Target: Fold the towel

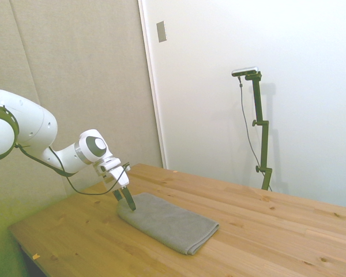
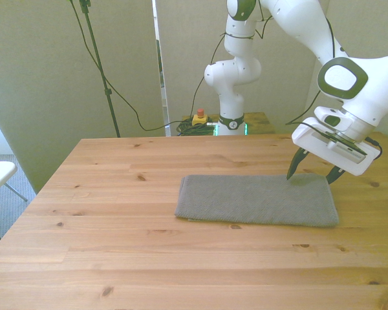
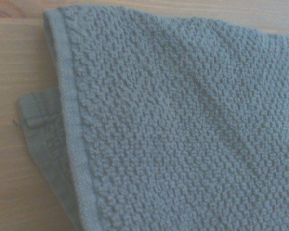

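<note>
Claw [image 2: 313,175] parted over towel [image 2: 258,200] end, bare table [image 2: 116,194] beyond.

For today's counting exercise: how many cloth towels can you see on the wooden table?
1. The plain grey rectangular cloth towel lies folded flat on the wooden table, toward the front view's right, beneath the gripper.

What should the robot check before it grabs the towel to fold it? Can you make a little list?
1. Towel lies flat on the table: ok.
2. Gripper is at the towel's end on the front view's right: ok.
3. Jaws spread apart, ready to pinch: ok.
4. Jaws low enough to catch the cloth: cannot tell; the tips look right at the towel's edge.
5. Towel's layers line up at the corner: not ok; the wrist view shows a lower layer poking out.
6. Bare table beside the towel to fold onto: ok.
</note>
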`<state>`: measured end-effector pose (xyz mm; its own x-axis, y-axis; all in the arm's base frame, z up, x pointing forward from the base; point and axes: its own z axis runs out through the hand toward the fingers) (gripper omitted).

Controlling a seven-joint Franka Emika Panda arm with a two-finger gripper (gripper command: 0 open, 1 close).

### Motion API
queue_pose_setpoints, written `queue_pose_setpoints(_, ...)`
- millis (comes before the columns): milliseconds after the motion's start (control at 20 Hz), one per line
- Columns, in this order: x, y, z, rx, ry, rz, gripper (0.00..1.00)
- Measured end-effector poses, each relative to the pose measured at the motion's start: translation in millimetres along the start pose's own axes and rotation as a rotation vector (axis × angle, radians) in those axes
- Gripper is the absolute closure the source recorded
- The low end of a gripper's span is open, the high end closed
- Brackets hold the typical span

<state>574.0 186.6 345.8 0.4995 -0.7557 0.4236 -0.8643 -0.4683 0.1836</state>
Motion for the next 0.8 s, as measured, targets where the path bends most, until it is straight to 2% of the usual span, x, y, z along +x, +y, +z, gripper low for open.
queue_pose_setpoints(800, -5.4, 10.8, -1.8, 0.073, -0.043, -0.029, 1.00)
